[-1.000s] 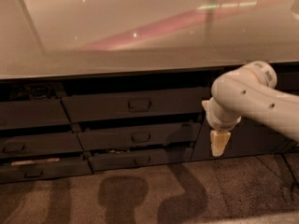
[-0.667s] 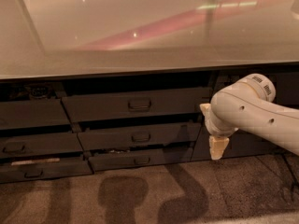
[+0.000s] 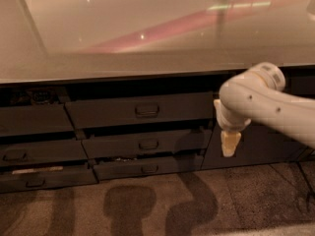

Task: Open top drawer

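The top drawer [image 3: 108,113] runs left-right, front facing the camera; the gripper [image 3: 230,144] hangs right of it, fully open.

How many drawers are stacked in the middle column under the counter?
3: top drawer, a shallower one below it, the lowest near the floor. The end effector hangs right of them.

White rounded arm [image 3: 268,104], few dark screw dots; cream tool [image 3: 230,149] under wrist, right side.

No legible txt, even on end effector [image 3: 230,144] lower-right.
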Motion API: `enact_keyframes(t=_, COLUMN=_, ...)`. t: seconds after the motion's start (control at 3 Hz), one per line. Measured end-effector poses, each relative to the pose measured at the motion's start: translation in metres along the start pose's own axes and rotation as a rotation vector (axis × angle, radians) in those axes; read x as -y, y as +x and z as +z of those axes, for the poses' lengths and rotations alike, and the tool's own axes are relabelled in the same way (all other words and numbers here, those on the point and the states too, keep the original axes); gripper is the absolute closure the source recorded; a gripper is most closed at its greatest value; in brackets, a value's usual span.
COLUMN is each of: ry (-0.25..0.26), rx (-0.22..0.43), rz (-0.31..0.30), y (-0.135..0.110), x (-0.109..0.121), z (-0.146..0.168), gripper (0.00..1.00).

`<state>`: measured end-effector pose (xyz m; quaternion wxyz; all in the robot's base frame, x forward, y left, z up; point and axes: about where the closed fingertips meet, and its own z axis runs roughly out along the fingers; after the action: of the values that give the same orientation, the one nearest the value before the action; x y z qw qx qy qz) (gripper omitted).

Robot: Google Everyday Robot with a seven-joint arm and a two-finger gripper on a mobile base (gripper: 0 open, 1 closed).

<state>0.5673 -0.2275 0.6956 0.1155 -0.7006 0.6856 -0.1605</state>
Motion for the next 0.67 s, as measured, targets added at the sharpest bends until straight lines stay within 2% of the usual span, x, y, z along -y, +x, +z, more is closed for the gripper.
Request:
enact_keyframes(t=0.33, ry=-0.038, rx=-0.111, rz=0.052, y=0.0097, x=0.0659, z=0.0081, gripper=0.00)
enact_keyframes(t=0.67, ry=-0.039, rx=-0.097, rz=0.057, y=0.0098, x=0.0678, z=0.0118, gripper=0.00)
